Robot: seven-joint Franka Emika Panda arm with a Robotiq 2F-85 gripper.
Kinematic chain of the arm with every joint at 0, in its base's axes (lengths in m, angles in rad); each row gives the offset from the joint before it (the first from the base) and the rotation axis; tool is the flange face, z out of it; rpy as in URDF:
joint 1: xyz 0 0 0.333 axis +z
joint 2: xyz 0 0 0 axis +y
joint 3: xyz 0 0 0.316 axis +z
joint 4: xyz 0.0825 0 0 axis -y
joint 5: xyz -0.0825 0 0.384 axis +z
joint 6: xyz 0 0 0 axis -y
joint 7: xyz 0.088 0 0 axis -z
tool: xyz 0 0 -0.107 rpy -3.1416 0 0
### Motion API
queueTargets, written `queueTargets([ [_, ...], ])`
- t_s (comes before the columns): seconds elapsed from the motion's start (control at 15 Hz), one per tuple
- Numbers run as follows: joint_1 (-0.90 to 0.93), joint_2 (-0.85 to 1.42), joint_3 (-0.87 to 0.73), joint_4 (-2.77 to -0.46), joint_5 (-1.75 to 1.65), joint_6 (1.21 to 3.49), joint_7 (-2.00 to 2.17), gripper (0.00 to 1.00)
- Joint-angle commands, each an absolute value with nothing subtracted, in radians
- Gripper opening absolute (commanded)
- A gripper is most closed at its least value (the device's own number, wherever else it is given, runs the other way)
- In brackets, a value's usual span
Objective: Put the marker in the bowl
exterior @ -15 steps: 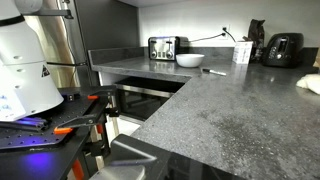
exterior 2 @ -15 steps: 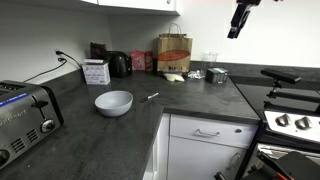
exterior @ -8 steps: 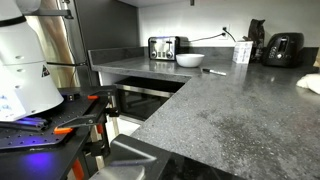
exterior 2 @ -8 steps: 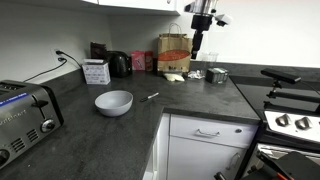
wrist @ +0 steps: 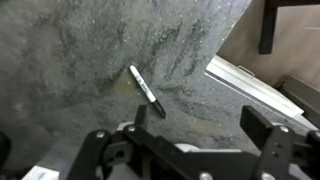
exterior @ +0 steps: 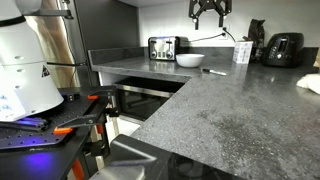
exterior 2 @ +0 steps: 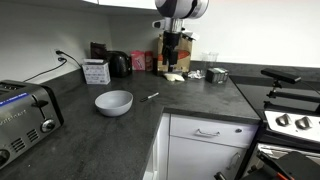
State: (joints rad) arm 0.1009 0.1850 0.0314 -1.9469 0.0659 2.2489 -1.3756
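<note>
The claw (wrist: pixel 185 140) hangs spread wide and empty, high above the grey tabletop (wrist: pixel 70 50). The marker (wrist: pixel 147 90) lies flat on it near the white bowl (exterior 2: pixel 113 102). Thin and low, it could roll away or slip out if the claw closes off-centre

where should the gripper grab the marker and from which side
Mid-barrel, from straight above. The marker lies flat on the counter, long and thin, so the open gripper should probably straddle it across its width, not along its length.

A toaster (exterior 2: pixel 25 117) and white box (exterior 2: pixel 97 72) stand on the dark countertop (exterior 2: pixel 200 96).
</note>
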Motion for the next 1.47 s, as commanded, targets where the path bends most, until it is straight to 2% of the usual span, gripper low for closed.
queueTargets([
  [0.0,0.065,0.239,0.107,-1.891,0.076,2.251,-1.549,1.00],
  [0.67,0.067,0.254,0.127,-1.892,0.019,2.269,-1.566,1.00],
  [1.0,0.090,0.382,0.169,-1.839,-0.070,2.329,-1.589,1.00],
  [1.4,0.079,0.572,0.211,-1.689,-0.080,2.300,-1.603,1.00],
])
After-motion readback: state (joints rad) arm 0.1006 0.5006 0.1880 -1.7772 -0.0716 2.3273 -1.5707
